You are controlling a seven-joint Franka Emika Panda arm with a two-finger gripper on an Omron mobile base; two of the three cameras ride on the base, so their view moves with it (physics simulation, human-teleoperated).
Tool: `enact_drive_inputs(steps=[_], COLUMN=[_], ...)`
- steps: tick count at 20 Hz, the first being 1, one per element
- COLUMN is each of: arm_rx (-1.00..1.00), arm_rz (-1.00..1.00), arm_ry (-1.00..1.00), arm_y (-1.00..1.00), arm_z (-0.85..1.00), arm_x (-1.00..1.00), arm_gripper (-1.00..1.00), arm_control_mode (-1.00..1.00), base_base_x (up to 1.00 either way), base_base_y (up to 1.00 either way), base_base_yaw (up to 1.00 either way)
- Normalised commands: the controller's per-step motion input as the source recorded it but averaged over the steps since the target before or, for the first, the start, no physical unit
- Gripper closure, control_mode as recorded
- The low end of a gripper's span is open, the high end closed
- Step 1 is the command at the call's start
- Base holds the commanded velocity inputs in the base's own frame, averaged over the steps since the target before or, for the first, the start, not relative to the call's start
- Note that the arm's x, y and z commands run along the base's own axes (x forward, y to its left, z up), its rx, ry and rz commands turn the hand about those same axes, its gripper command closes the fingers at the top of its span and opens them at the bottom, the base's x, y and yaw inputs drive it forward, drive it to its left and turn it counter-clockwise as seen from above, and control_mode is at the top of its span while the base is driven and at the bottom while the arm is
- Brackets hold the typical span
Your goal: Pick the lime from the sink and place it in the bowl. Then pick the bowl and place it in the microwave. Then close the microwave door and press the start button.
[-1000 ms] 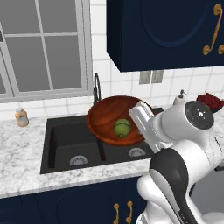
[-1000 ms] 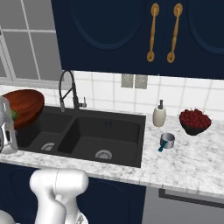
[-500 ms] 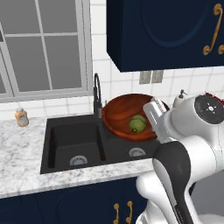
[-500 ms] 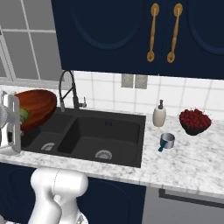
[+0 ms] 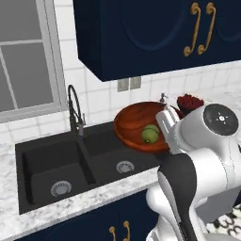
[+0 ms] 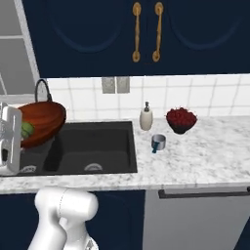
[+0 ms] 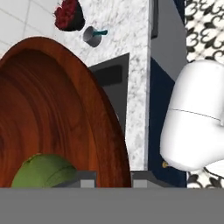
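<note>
tilting toward the arm, bowl [image 5: 136, 123] held on its rim by claw [image 7: 113, 178], lime [image 5: 150, 134] inside

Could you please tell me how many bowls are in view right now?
2: the wooden bowl lifted over the sink's right basin, lime inside; the dark fruit bowl on the counter beside the soap dispenser.

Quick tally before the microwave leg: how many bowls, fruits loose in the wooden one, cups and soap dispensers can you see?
Bowls: 2, the reddish-brown glossy wooden bowl and the dark bowl heaped with red fruit
Fruit in the wooden bowl: 1, the yellow-green lime
Cups: 1, the small grey metal cup
Soap dispensers: 1, the cream soap dispenser
Total: 5
</note>
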Motion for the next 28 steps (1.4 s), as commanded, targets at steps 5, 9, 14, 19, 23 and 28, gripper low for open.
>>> enact_drive_inputs(steps=[5, 9, 14, 19, 23, 28], arm_rx=[0.00, 0.00, 0.00, 0.00, 0.00, 0.00], arm_rz=[0.00, 0.00, 0.00, 0.00, 0.00, 0.00], arm_ry=[0.00, 0.00, 0.00, 0.00, 0.00, 0.00], arm_y=[0.00, 0.00, 0.00, 0.00, 0.00, 0.00], arm_z=[0.00, 0.00, 0.00, 0.00, 0.00, 0.00], arm_x=[0.00, 0.00, 0.00, 0.00, 0.00, 0.00], arm_gripper=[1.00, 1.00, 1.00, 1.00, 1.00, 1.00], arm_control_mode=[1.00, 1.00, 1.00, 1.00, 1.00, 1.00], base_base_x=[-0.29, -0.24, -0.14, -0.10, -0.05, -0.01], base_base_y=[0.00, -0.03, 0.00, -0.22, -0.54, -0.52], base_base_yaw=[-0.76, -0.78, -0.80, -0.75, -0.65, -0.66])
